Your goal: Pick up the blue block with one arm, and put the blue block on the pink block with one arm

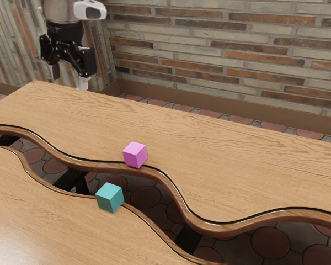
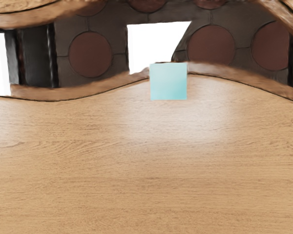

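Jaws open with nothing between them, held high at the exterior view's upper left, in front of the brick wall [image 1: 237,49]. Arm [image 1: 66,14] comes down from the top edge there. Cannot tell from this view over which table the jaws hang.

Two wooden tables with wavy facing edges; the narrow gap between them shows the tiled floor [image 1: 146,197].

Blue block [image 1: 110,197]: resting on the near table [image 1: 38,221], right at its wavy edge, flat on one face.

Pink block [image 1: 135,154]: resting on the far table [image 1: 226,149], also at the wavy edge, just across the gap from the blue block. The two blocks are near each other but not touching. Both are well apart from the jaws.

Wrist view: blue block [image 2: 168,81] seen square-on from above, at the curved rim of the wood surface, with the gap and round floor tiles beyond it.
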`<action>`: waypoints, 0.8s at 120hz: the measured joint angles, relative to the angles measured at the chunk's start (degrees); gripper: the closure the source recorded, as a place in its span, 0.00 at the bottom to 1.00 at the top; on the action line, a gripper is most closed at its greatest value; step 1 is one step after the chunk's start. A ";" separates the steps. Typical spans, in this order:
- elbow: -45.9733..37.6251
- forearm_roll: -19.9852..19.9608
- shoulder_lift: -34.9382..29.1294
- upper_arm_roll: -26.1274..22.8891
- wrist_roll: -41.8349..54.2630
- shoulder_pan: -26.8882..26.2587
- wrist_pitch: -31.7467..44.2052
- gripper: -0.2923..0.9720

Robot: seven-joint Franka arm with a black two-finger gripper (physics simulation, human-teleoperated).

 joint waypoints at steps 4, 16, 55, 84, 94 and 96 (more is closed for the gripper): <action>-0.06 0.00 0.05 -0.02 -0.28 -1.33 1.70 0.23; -0.63 0.16 0.18 0.12 -1.75 -3.13 5.26 0.23; -30.88 -0.68 -5.47 0.11 -8.25 0.64 23.78 0.23; -44.55 -3.15 -2.67 0.11 -10.82 0.59 44.90 0.23; -46.53 -3.96 -2.21 0.08 -11.46 0.59 50.17 0.23; -46.86 -4.20 -2.06 0.09 -11.58 0.60 51.03 0.23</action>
